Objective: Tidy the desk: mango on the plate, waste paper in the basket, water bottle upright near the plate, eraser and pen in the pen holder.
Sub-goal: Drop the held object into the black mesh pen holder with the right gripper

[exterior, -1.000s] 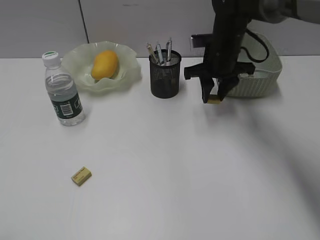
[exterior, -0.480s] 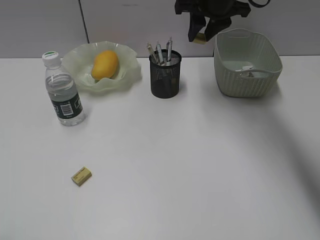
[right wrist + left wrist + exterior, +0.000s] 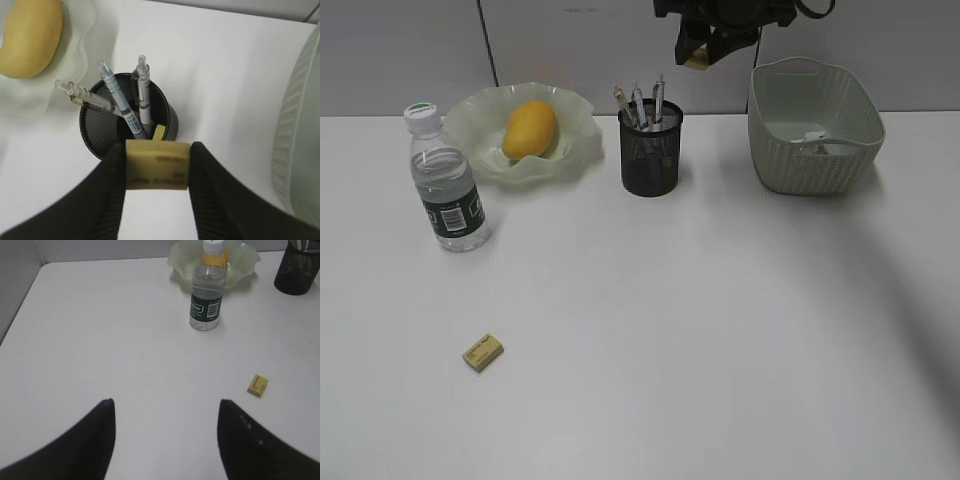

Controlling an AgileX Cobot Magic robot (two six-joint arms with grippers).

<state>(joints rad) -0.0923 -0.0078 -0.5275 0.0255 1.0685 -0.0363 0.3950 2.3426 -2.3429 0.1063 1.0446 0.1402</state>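
My right gripper (image 3: 704,48) hangs high above the black mesh pen holder (image 3: 650,150), shut on a yellow eraser (image 3: 157,165). Seen from the right wrist, the holder (image 3: 102,131) lies just beyond the eraser, with three pens (image 3: 121,109) in it. A second eraser (image 3: 482,352) lies on the desk (image 3: 700,320) at the front left. The mango (image 3: 530,128) rests on the ruffled green plate (image 3: 572,150). The water bottle (image 3: 445,185) stands upright beside the plate. Waste paper (image 3: 817,140) lies in the basket (image 3: 815,165). My left gripper (image 3: 165,405) is open over bare desk.
A grey wall panel runs along the desk's far edge behind plate, holder and basket. In the left wrist view the loose eraser (image 3: 257,385) lies ahead and right of the fingers, with the bottle (image 3: 206,302) farther off.
My right gripper has risen from the desk beside the basket with the eraser and moved left, to above the pen holder. The left gripper has not moved.
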